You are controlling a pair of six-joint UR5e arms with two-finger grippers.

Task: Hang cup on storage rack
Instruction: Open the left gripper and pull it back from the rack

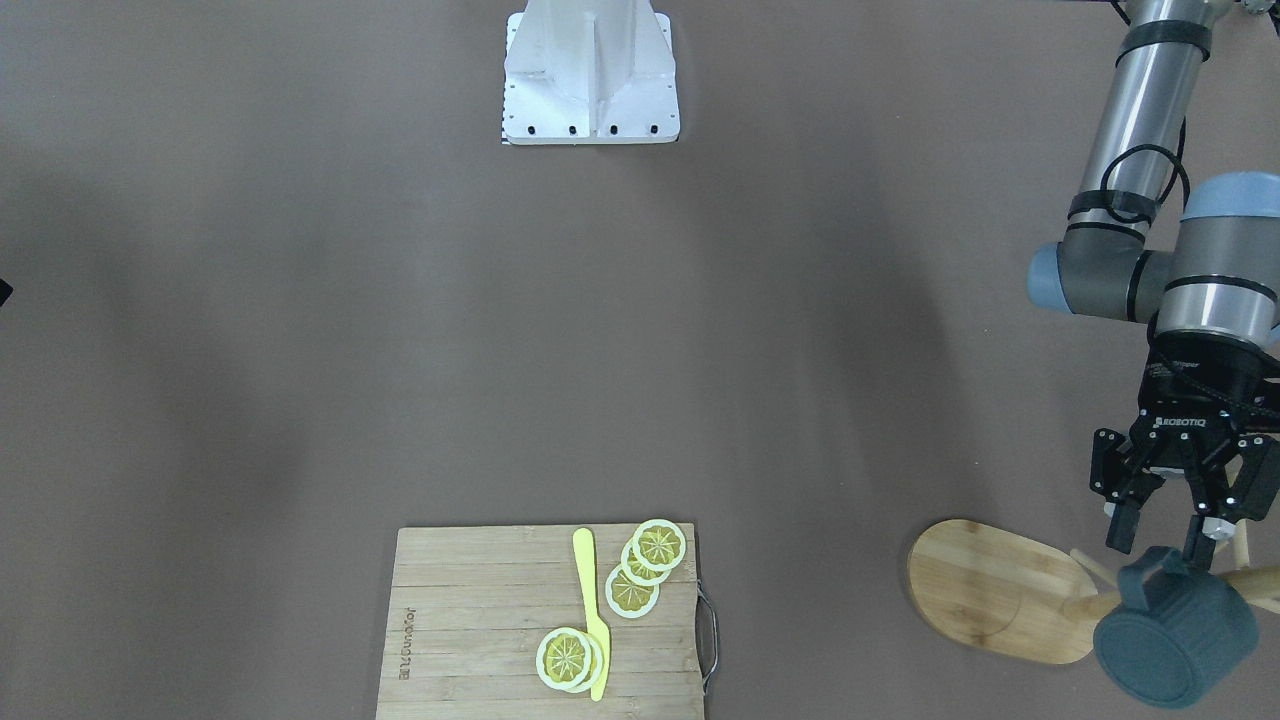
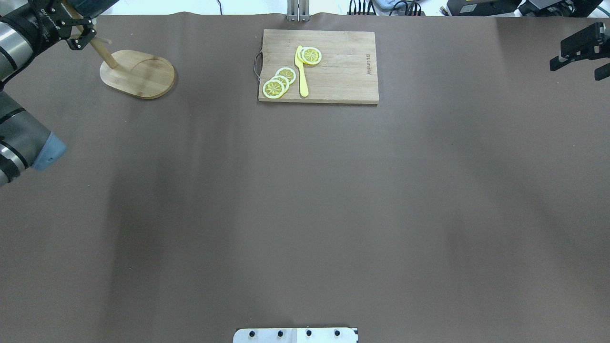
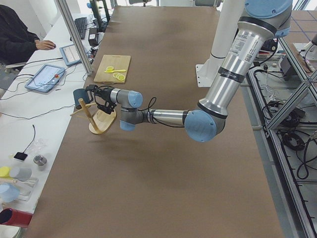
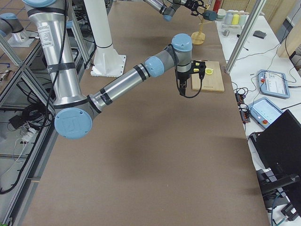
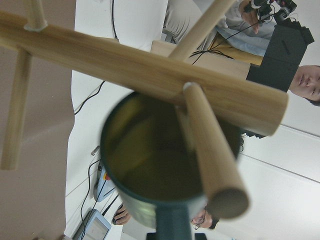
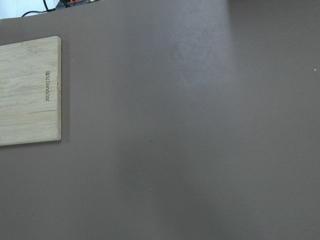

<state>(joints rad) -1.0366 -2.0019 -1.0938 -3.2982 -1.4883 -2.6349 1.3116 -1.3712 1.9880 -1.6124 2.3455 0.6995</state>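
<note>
The dark blue-grey cup [image 1: 1175, 640] hangs in the air at the tips of my left gripper [image 1: 1160, 535], far out on the table's left end. The fingers [image 1: 1122, 528] stand either side of its handle and are opening. The cup lies against the pole of the storage rack [image 1: 1000, 590], a light wooden mug tree on an oval base. In the left wrist view the olive inside of the cup [image 5: 150, 155] faces the camera behind the pole [image 5: 125, 60], and a peg [image 5: 210, 160] ends beside the handle, not through it. My right gripper [image 2: 574, 69] is open and empty, high at the far right.
A slatted wooden cutting board [image 1: 480, 620] with lemon slices [image 1: 645, 565] and a yellow knife [image 1: 592, 610] lies at the far middle of the table. Its corner shows in the right wrist view [image 6: 27, 90]. The robot's white base [image 1: 590, 75] stands at the near edge.
</note>
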